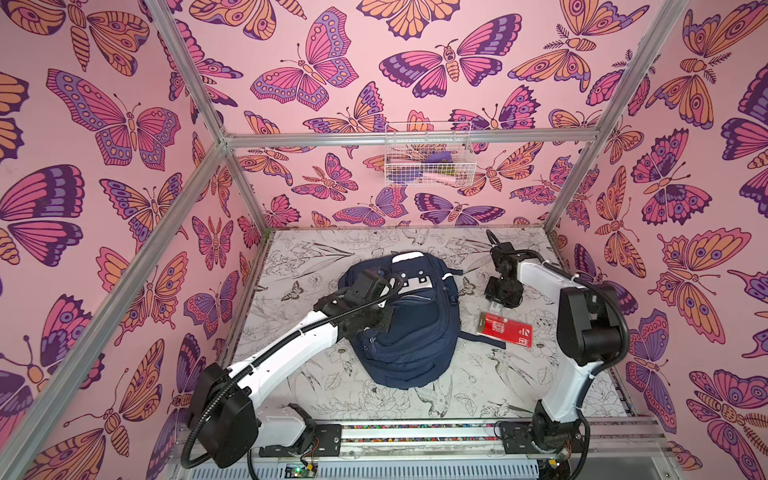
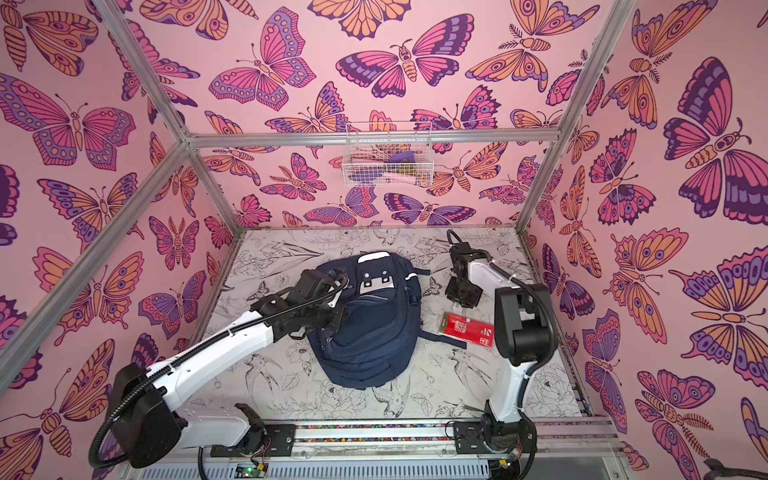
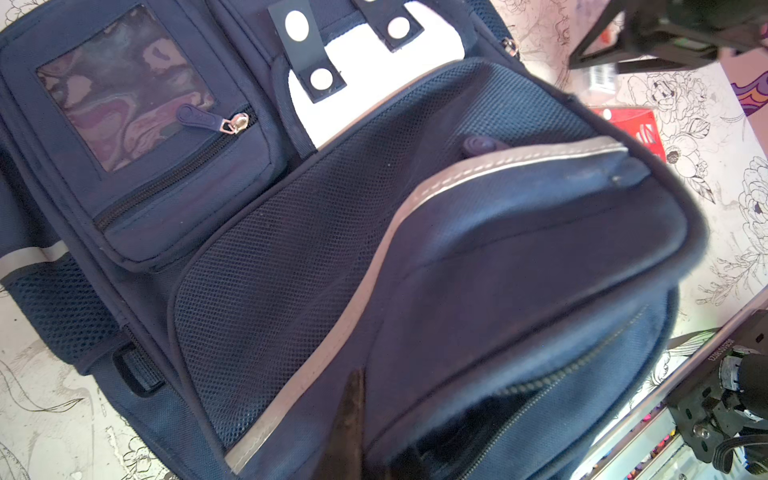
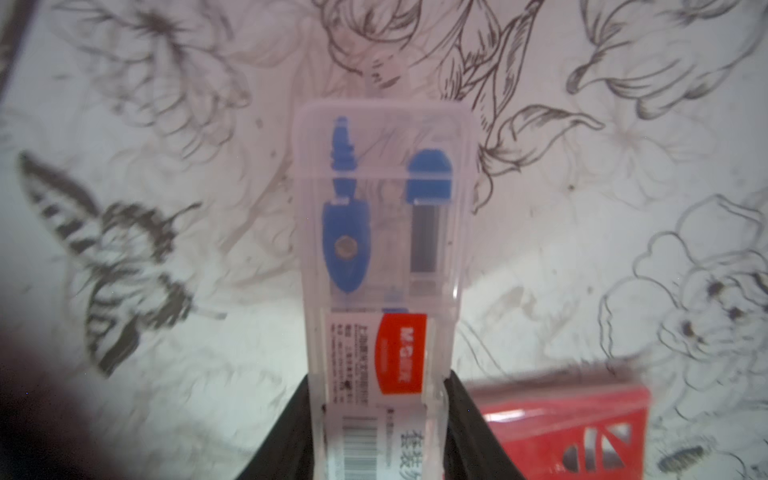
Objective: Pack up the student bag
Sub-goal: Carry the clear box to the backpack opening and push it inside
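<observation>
This is a robot test cell in a lab, not a lived-in room. A bare aluminium frame (image 1: 374, 139) boxes the space in. Its wall panels (image 1: 104, 124) are papered with one loud print of pink, orange and purple butterflies. The bench (image 1: 291, 249) wears a sheet of black line-drawn flowers and birds. Two white-and-black robot arms, the left arm (image 1: 282, 361) and the right arm (image 1: 567, 390), are bolted to a metal rail (image 1: 415, 434) along the bench's near edge. Below the rail sit a slotted cable duct (image 1: 374, 471) and a small circuit board (image 1: 297, 471) showing a green light. A white wire basket (image 1: 428, 153) hangs on the frame's back crossbar.
</observation>
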You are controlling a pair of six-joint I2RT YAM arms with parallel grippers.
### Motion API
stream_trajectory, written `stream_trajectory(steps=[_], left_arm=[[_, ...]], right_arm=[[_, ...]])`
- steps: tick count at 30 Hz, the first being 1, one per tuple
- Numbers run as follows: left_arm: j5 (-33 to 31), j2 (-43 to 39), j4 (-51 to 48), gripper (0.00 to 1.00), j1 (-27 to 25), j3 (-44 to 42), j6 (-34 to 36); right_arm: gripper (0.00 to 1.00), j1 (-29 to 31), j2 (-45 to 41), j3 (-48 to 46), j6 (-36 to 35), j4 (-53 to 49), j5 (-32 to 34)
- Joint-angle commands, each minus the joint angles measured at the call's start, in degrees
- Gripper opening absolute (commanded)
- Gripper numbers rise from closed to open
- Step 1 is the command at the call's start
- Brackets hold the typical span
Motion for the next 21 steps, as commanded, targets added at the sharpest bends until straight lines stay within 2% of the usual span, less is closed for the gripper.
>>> stream_trajectory(steps=[1,7,10,15,18,21], left_arm=[[0.26,-0.06,2.44,0.0,0.88,-0.31,-1.83],[1.63,0.08,3.24,0.0,0.89,-0.49,-2.18],[3.04,0.5,3.71,0.0,0.96,-0.49,-2.53],[5.82,-0.59,5.65,0.0,1.06,-1.13,-2.73],[8.03,-2.25,7.62,0.0,1.04,-2.01,-2.71],[8.6,-2.44,8.02,0.0,1.0,-2.16,-2.67]], right_arm=[[0.14,7.37,-10.58,-1.81,-1.86,-3.68,0.82],[0.14,23.43,-28.34,-7.86,5.2,-7.23,2.26],[0.14,33.25,-33.48,-9.14,9.56,-7.7,3.07],[0.14,45.72,-35.46,-8.6,15.65,-8.48,1.74],[0.14,49.44,-33.13,-8.98,17.91,-3.75,-2.96],[0.14,50.86,-29.48,-8.56,20.64,-0.2,-4.67]])
